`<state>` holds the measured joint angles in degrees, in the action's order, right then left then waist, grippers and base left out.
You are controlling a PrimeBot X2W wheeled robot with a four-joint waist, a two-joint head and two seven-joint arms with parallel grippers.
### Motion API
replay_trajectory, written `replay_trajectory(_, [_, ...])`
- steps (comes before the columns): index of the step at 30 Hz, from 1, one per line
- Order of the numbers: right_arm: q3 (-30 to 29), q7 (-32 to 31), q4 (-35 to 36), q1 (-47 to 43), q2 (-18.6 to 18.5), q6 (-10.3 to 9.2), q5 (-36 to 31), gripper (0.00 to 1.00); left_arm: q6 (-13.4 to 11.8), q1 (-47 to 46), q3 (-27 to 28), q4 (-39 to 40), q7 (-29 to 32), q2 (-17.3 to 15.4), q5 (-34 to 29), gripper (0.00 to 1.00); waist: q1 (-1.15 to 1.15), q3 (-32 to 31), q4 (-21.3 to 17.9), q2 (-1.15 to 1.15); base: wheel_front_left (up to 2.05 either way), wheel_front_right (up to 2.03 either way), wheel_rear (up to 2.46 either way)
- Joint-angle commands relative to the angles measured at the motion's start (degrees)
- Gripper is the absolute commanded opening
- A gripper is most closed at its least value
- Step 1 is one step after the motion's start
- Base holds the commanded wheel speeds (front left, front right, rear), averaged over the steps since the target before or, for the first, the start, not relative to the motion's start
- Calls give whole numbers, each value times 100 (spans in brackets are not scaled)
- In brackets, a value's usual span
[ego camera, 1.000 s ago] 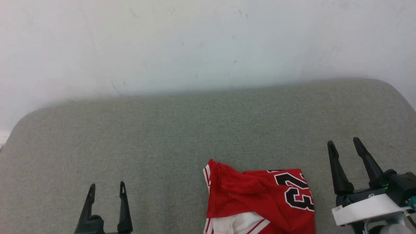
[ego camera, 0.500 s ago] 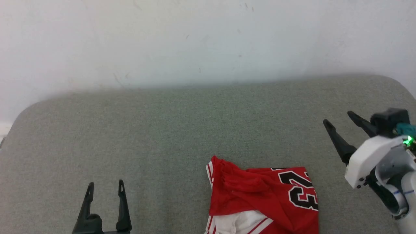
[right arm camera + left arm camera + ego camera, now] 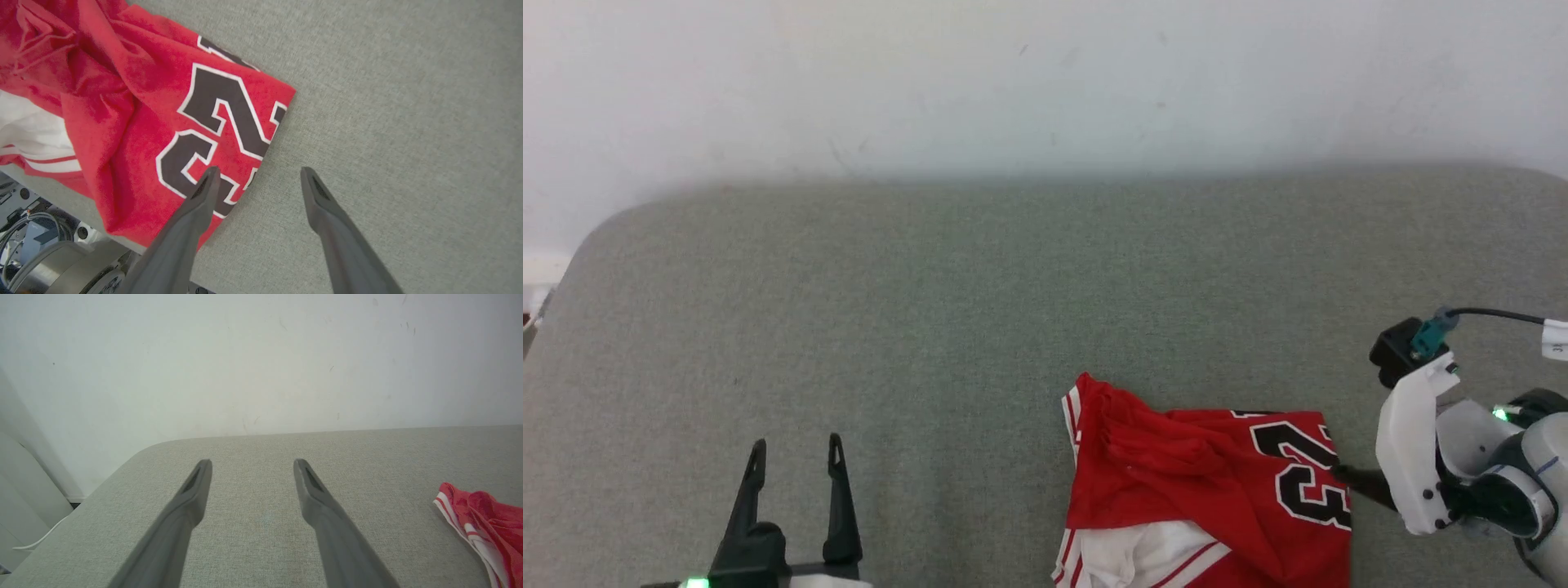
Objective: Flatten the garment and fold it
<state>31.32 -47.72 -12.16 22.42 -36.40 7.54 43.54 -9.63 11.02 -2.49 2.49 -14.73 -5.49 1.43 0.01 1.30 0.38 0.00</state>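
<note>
red garment (image 3: 122, 102) lies crumpled at near right; my right jaws, wide, straddle its right edge and may pinch doubled layers; left jaws wide.

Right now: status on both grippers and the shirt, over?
Left gripper open, over grey surface, apart from garment. Right gripper open, astride garment's edge at the 23 print. Garment crumpled, not flattened. No obstacle seen.
</note>
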Motion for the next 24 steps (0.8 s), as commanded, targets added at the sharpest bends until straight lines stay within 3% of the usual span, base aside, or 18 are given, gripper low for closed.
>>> replay_trajectory(1, [91,-49,-236,133,88,-5,201,100,-11,-122,-25,19,-27,39,-45,100,-1,186,125,0,0,0,0])
replay_trajectory(7, [268,127,-1127,200,497,-5,516,100,8,-339,-89,-21,-27,71,-51,100,-1,435,288,0,0,0,0])
replay_trajectory(14, [800,508,-1685,22,868,-5,676,100,10,-453,-100,-70,-27,90,-50,100,-1,541,352,0,0,0,0])
replay_trajectory(15, [895,552,-1692,11,877,-5,707,55,9,-456,-99,-78,-27,92,-51,100,-1,538,350,0,0,0,0])
replay_trajectory(16, [961,657,-1680,19,874,-5,731,0,6,-452,-93,-83,-27,93,-51,100,-1,530,337,0,0,0,0])
replay_trajectory(24, [1266,1385,-1348,302,634,-5,940,0,-2,-334,-43,-116,-27,78,-53,100,-1,364,68,0,0,0,0])
